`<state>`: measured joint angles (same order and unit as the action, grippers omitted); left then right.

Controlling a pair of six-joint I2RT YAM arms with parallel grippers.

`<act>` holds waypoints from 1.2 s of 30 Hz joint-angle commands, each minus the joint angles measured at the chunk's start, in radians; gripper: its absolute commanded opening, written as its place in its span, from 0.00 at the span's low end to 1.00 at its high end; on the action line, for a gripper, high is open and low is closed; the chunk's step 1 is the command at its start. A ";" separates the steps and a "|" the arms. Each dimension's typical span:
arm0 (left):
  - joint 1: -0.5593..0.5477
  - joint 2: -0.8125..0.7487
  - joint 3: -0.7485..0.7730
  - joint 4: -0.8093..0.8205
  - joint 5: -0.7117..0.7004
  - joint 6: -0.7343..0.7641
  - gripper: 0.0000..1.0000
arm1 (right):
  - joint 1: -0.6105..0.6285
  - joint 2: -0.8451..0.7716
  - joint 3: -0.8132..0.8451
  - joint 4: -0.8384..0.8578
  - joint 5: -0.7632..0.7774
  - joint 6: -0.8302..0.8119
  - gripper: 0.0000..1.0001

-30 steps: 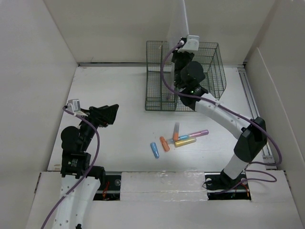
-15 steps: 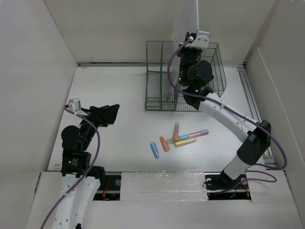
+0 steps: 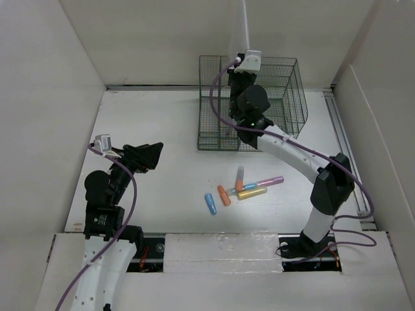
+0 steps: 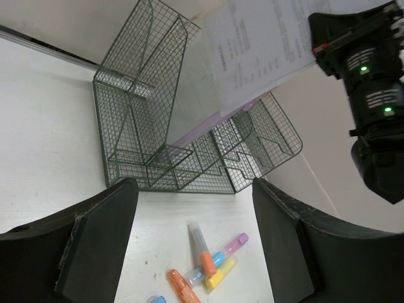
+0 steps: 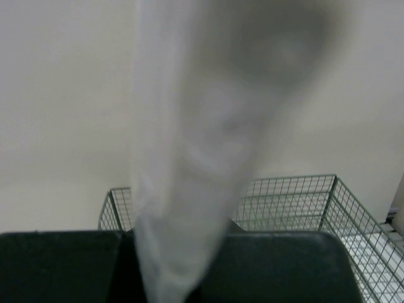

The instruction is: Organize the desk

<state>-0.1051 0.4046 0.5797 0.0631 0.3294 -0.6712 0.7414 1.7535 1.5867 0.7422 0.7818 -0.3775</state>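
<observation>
My right gripper (image 3: 238,70) is shut on a white printed paper sheet (image 3: 246,24) and holds it upright above the dark green wire-mesh organizer (image 3: 214,123) at the back of the white desk (image 3: 155,116). In the right wrist view the blurred sheet (image 5: 189,158) rises from between the shut fingers (image 5: 278,265). The left wrist view shows the sheet (image 4: 265,44) standing over the organizer (image 4: 139,126). Several highlighters (image 3: 241,190) lie loose mid-desk, also in the left wrist view (image 4: 204,250). My left gripper (image 3: 150,155) is open and empty above the desk's left side.
White panel walls (image 3: 58,97) border the desk on the left, back and right. The organizer has several compartments and stands against the back wall. A blue highlighter (image 3: 211,203) and an orange one (image 3: 224,195) lie at the left of the highlighter pile.
My right gripper swung right with the sheet, then back left over the organizer's middle. The left arm and the highlighters have not moved.
</observation>
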 commanded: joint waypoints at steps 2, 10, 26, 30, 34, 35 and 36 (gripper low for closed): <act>-0.005 -0.012 -0.012 0.050 0.011 -0.001 0.69 | 0.010 0.014 -0.031 0.097 0.034 0.023 0.00; -0.005 -0.007 -0.011 0.050 0.010 0.004 0.69 | 0.001 0.070 -0.071 0.128 0.024 0.064 0.00; -0.005 0.040 -0.015 0.067 -0.003 0.018 0.69 | -0.037 0.170 -0.117 0.310 -0.061 0.097 0.00; -0.005 0.057 -0.024 0.086 0.013 0.013 0.68 | -0.048 0.178 -0.155 0.318 -0.058 0.130 0.00; -0.005 0.060 -0.027 0.093 0.013 0.013 0.68 | -0.048 0.175 -0.217 0.299 -0.053 0.199 0.00; -0.005 0.062 -0.029 0.095 0.011 0.015 0.68 | -0.048 0.172 -0.229 0.301 -0.058 0.231 0.00; -0.005 0.062 -0.029 0.096 0.010 0.015 0.68 | -0.048 0.170 -0.241 0.298 -0.056 0.244 0.00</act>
<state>-0.1051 0.4637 0.5556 0.0902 0.3264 -0.6697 0.6994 1.9434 1.3720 0.9550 0.7475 -0.2127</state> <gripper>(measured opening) 0.683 0.046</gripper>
